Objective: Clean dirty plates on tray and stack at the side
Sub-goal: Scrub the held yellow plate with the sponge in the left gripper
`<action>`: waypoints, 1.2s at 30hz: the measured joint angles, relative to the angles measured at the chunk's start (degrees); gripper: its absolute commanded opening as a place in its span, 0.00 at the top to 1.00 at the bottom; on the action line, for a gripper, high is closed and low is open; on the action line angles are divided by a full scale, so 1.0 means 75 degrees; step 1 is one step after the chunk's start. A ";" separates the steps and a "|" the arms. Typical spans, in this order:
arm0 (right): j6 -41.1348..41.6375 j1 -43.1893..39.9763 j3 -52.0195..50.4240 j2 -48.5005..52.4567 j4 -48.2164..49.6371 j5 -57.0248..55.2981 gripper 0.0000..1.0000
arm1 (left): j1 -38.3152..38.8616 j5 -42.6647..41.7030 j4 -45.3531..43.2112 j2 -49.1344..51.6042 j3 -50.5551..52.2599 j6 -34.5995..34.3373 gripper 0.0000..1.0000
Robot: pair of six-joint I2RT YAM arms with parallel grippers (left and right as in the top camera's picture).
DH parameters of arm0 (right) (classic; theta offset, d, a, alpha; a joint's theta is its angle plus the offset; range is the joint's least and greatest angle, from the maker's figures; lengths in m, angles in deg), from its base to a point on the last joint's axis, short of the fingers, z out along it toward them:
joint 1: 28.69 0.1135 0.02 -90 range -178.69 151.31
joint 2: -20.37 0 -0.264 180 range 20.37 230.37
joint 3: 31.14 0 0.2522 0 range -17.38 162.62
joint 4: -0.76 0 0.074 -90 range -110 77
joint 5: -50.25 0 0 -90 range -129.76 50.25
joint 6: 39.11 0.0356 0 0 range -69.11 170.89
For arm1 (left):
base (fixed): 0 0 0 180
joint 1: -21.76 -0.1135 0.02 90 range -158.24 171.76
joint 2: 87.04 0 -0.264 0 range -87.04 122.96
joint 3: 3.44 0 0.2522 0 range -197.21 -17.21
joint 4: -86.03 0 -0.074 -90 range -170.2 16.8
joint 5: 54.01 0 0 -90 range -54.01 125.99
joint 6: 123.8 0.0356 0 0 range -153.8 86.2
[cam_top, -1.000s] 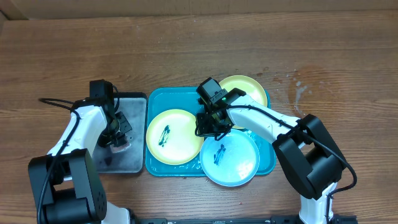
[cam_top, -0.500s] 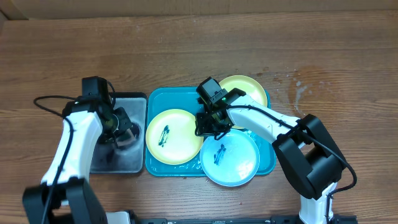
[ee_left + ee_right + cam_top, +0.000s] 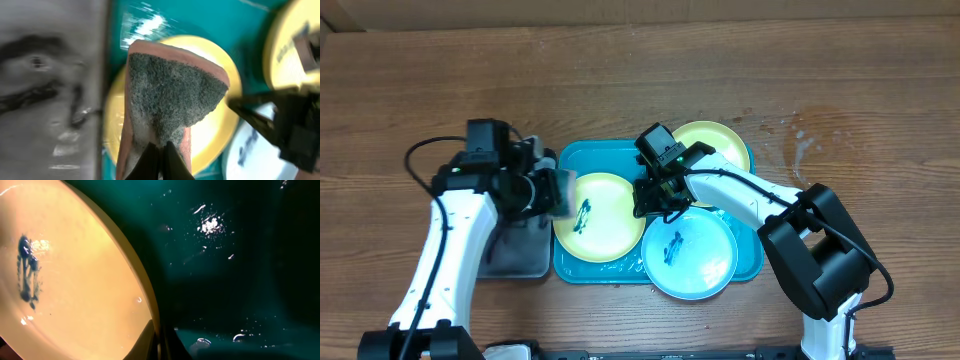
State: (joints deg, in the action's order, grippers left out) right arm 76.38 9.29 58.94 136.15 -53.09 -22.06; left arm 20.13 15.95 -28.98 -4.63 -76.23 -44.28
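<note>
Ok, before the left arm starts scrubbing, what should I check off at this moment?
1. The left claw grips the grey-green scouring sponge: ok.
2. Sponge is over the pale yellow-green round plastic plate: ok. Whether it touches the plate: no.
3. The right claw pinches that plate's rim to steady it: ok.
4. The dark blue smear is exposed, neither arm covering it: ok.
5. That plate lies inside the large teal-blue rectangular plastic tray: ok.
6. The pale blue-white round plastic plate is clean: not ok, smeared in the centre.
</note>
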 measured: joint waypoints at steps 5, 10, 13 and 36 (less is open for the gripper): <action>0.0175 0.0006 0.0012 -0.0003 -0.0178 -0.0516 0.96 | 0.0845 -0.0017 -0.0009 0.0318 0.0000 0.0079 0.96; 0.0192 0.0035 0.0041 -0.0041 -0.0353 -0.0953 0.96 | 0.1186 0.0058 -0.0154 0.0801 0.0000 0.0082 0.96; 0.0172 0.0050 0.0055 -0.0058 -0.0393 -0.1160 0.96 | 0.1186 0.0189 -0.0353 0.1032 0.0000 0.0079 0.96; -0.0119 -0.0047 0.0061 -0.0076 -0.0466 -0.1623 0.96 | 0.1976 -0.0189 -0.1836 0.3182 -0.0373 0.0015 0.96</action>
State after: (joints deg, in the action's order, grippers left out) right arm 75.49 8.94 59.39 135.58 -56.59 -34.24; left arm 34.95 14.53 -42.75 19.24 -79.03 -44.17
